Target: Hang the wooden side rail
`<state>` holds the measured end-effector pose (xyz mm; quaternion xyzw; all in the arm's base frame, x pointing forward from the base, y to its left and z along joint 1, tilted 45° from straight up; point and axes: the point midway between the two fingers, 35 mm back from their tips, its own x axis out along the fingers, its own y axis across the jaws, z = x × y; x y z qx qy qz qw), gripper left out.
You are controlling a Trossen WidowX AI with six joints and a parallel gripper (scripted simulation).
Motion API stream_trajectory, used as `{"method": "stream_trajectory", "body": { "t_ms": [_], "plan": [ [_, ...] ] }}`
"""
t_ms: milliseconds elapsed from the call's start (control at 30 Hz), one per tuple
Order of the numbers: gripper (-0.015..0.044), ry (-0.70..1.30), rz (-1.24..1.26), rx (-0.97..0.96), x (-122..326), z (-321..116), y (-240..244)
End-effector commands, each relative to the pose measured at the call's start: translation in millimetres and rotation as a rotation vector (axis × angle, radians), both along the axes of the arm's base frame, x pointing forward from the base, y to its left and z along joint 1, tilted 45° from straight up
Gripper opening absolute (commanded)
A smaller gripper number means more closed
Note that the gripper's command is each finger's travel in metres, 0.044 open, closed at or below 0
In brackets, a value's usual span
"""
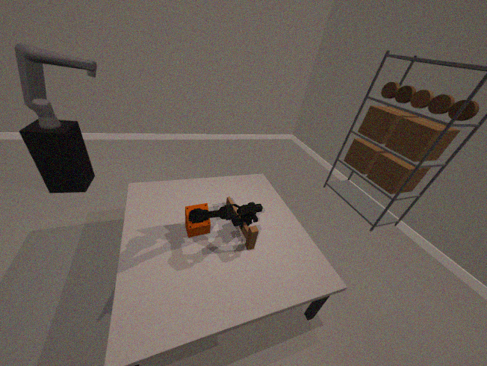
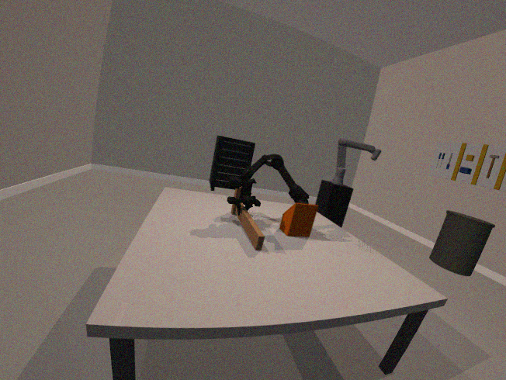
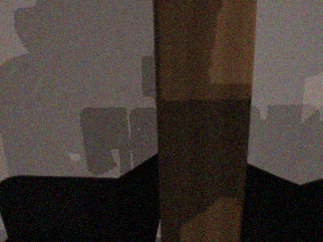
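Observation:
The wooden side rail [image 1: 230,202] [image 2: 251,226] [image 3: 203,133] runs lengthwise between the black fingers of my gripper [image 2: 240,209] [image 3: 189,158], which is shut on it. The rail's far end, nearest the exterior camera, is low, on or just above the table; which of the two I cannot tell. The wooden headboard post [image 1: 251,238] [image 2: 234,209] stands upright at the rail's other end, just beyond the gripper in the exterior view. The rail and post look very close or touching. The hooks, slot and pins are hidden or too small to see.
The orange block [image 1: 198,220] [image 2: 300,220] stands on the table [image 1: 188,306] [image 2: 245,290] beside the rail, under the arm's base. A shelf rack [image 1: 394,137], a black pedestal [image 1: 59,157] [image 2: 334,202] and a dark bin [image 2: 462,243] stand away from the table.

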<state>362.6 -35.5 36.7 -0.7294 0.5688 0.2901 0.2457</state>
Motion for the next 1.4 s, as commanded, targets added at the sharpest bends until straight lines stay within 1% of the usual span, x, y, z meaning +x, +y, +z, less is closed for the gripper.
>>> {"method": "stream_trajectory", "body": {
  "t_ms": [0, 1367],
  "plan": [
    [0.0000, -0.007, 0.006, 0.003, 1.7, 3.2, 1.3],
    [0.0000, -0.007, 0.006, 0.002, 2.1, 6.1, -2.3]
  ]
}}
